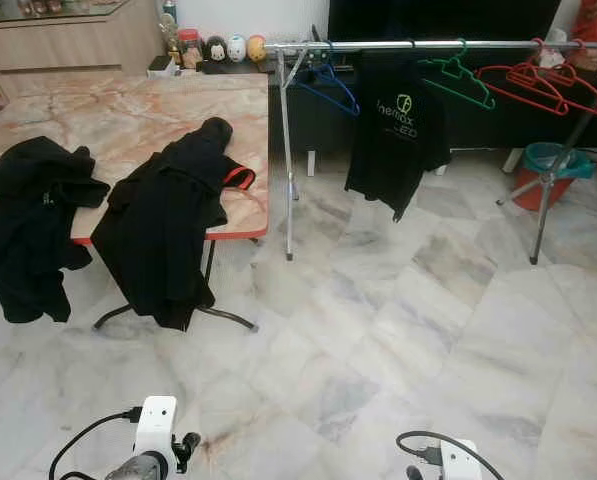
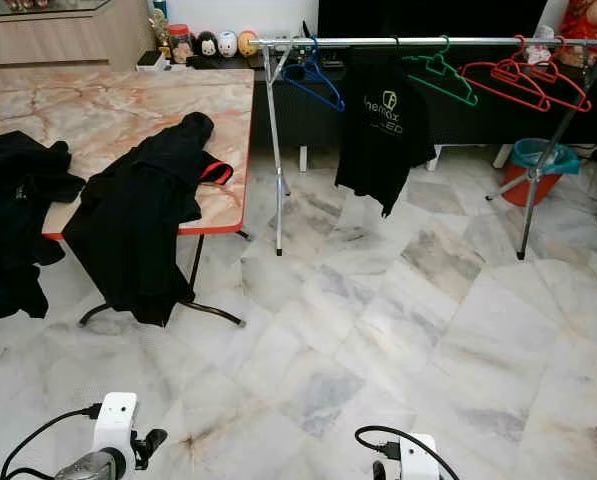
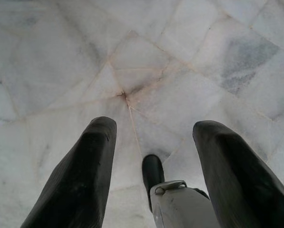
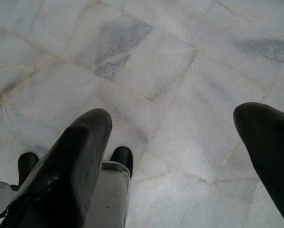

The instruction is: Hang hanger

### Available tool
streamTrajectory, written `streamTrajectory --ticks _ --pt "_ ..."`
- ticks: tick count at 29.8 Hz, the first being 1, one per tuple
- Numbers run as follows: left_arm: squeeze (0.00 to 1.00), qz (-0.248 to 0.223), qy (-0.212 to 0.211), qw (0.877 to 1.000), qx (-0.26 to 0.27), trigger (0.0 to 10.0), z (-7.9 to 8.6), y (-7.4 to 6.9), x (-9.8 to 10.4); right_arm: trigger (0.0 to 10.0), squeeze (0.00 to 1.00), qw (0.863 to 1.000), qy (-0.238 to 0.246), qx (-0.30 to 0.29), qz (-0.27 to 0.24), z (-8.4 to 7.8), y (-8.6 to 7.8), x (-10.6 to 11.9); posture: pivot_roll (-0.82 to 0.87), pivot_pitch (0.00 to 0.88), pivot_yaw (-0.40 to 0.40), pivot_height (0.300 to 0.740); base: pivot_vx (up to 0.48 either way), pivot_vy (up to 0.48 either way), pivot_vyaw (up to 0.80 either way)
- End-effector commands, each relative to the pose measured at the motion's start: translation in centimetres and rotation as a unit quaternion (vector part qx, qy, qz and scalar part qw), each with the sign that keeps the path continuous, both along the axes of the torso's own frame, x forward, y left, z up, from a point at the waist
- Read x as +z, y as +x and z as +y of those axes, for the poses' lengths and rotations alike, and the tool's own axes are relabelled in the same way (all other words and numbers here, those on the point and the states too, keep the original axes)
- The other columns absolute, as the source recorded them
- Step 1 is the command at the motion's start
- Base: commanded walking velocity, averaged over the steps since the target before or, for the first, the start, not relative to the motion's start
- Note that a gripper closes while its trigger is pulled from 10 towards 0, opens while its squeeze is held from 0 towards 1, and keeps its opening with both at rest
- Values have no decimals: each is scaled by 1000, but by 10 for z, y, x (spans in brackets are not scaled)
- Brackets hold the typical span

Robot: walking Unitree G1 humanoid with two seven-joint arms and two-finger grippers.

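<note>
Marble floor (image 1: 398, 330), pale with grey veining, underfoot. Both arms hang low at the bottom edge of the head views, idle.

Left claw (image 3: 153, 137): fingers spread wide, nothing between them, pointed down at bare floor; black foot tip visible below it. Right claw (image 4: 172, 118): also spread wide, empty, aimed at floor tiles.

Well ahead of both claws, and far above them: steel rail (image 1: 428, 45) on thin legs, spanning the right half of the scene. On the rail, from the left-claw side across: blue hanger (image 1: 330, 83), black shirt (image 1: 396, 130) with pale print on the chest, green hanger (image 1: 458, 78), then red hangers (image 1: 543, 85) bunched close, overlapping; exact count hard to tell. All hooked over the rail, none near either claw.

Ahead of the left claw, further to its outer side: folding table (image 1: 128, 110), pinkish marble-pattern top, red edge. Two black garments on it, each draped over the near edge and hanging toward the floor: one (image 1: 168, 225) near the table's corner with a red-trimmed cuff, another (image 1: 28, 220) beside it at the view's edge.

Beyond the rail on the right-claw side: red bucket (image 1: 550, 172) with teal lining, on the floor. Small figurines (image 1: 228, 47) lined up on a low ledge behind the table.
</note>
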State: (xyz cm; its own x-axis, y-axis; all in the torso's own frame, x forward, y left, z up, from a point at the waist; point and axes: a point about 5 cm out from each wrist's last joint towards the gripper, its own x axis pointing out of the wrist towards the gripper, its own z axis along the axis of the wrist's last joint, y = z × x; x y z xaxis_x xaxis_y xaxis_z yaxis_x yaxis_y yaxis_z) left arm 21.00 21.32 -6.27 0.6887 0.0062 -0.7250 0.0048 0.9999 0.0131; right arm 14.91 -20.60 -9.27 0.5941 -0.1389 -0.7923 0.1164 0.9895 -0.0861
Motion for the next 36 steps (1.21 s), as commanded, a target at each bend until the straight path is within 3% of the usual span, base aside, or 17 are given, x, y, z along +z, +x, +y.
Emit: streamTrajectory --ticks 1,13,36 --pt "0 9 6 1000 10 10000 6 -6 -3 10000 0 1000 5 -9 0 1 -2 -1 27 0 14 740 0 0 0" --pt "0 13 5 1000 18 10000 10 -9 -3 10000 0 1000 9 -19 0 2 -1 -1 30 0 19 740 0 0 0" --pt "0 12 3 999 42 10000 15 -12 -4 10000 0 1000 8 -8 3 0 2 0 47 0 3 740 0 0 -740"
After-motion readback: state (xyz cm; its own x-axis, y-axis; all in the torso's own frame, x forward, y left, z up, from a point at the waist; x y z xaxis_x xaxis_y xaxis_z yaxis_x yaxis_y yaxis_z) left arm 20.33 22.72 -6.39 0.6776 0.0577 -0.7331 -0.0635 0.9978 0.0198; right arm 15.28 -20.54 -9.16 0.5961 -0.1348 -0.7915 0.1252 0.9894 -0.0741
